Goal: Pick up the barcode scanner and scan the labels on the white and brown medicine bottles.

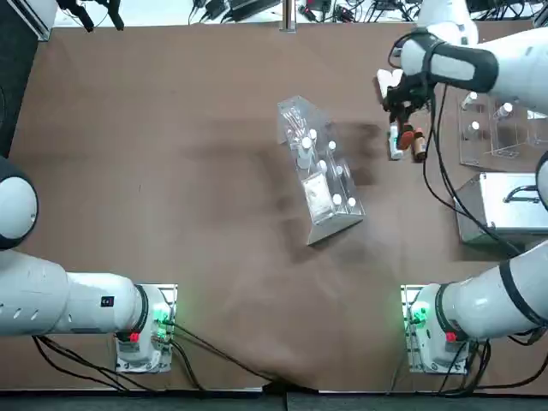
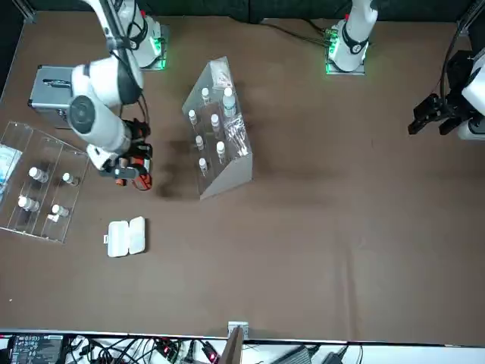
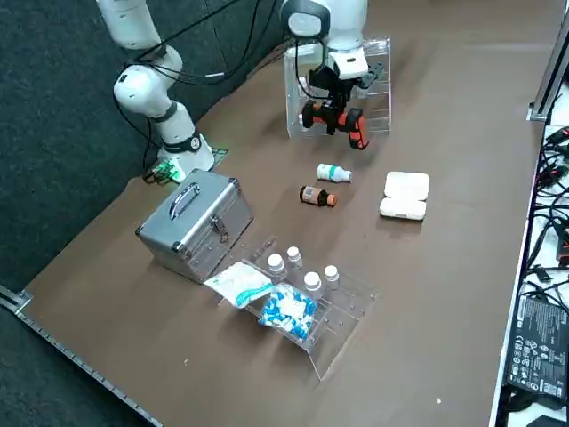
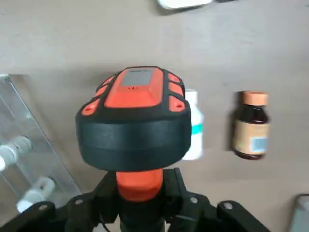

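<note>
My right gripper [image 4: 140, 195] is shut on the orange handle of the barcode scanner [image 4: 135, 121], a black device with red-orange trim, and holds it in the air. In the wrist view the scanner's head partly covers the white medicine bottle [image 4: 194, 126]; the brown one [image 4: 251, 126] lies beside it, a small gap apart. From the right side, the gripper [image 3: 331, 96] and scanner [image 3: 338, 117] hang over the table, short of the white bottle [image 3: 333, 173] and brown bottle [image 3: 317, 196], both lying on their sides. From overhead both bottles [image 1: 407, 143] show just below the gripper [image 1: 402, 98].
A white clamshell case [image 3: 404, 196] lies next to the bottles. A tilted transparent rack of white-capped vials [image 1: 318, 171] stands mid-table. A metal case [image 3: 196, 222] and a second clear rack with vials and packets [image 3: 302, 298] sit at the robot's right.
</note>
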Robot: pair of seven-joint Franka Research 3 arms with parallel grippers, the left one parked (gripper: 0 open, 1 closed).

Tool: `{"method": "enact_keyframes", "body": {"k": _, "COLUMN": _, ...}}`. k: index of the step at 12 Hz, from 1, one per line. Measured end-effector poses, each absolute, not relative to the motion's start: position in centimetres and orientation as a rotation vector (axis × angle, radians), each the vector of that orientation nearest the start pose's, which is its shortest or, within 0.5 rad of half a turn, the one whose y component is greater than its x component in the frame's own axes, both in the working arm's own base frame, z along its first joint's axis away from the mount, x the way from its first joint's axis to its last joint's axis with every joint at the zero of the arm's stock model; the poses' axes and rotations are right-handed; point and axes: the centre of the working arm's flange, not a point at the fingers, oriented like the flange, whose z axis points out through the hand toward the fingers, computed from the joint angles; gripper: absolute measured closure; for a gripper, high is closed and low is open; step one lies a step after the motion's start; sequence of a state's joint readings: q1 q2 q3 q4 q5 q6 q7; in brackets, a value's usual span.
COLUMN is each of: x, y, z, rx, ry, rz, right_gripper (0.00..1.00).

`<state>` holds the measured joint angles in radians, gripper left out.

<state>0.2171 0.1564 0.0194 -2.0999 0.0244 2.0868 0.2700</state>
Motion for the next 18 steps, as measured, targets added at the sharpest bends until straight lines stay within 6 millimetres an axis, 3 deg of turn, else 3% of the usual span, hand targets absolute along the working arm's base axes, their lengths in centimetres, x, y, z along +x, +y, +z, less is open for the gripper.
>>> {"method": "enact_keyframes", "body": {"k": 3, "x": 53.5, "y": 17.1, "z": 29.4, "rx": -3.155, "ry": 0.131, "rz": 0.214, "right_gripper": 0.57}}
{"method": "enact_keyframes", "body": {"k": 10, "x": 52.4, "y": 16.6, "z": 24.7, "rx": -3.133, "ry": 0.146, "rz": 0.074, "right_gripper": 0.57}}
{"method": "enact_keyframes", "body": {"k": 14, "x": 51.3, "y": 16.6, "z": 23.5, "rx": -3.124, "ry": 0.138, "rz": 0.022, "right_gripper": 0.57}}
{"method": "enact_keyframes", "body": {"k": 18, "x": 51.4, "y": 16.9, "z": 23.6, "rx": -3.117, "ry": 0.128, "rz": -0.01, "right_gripper": 0.57}}
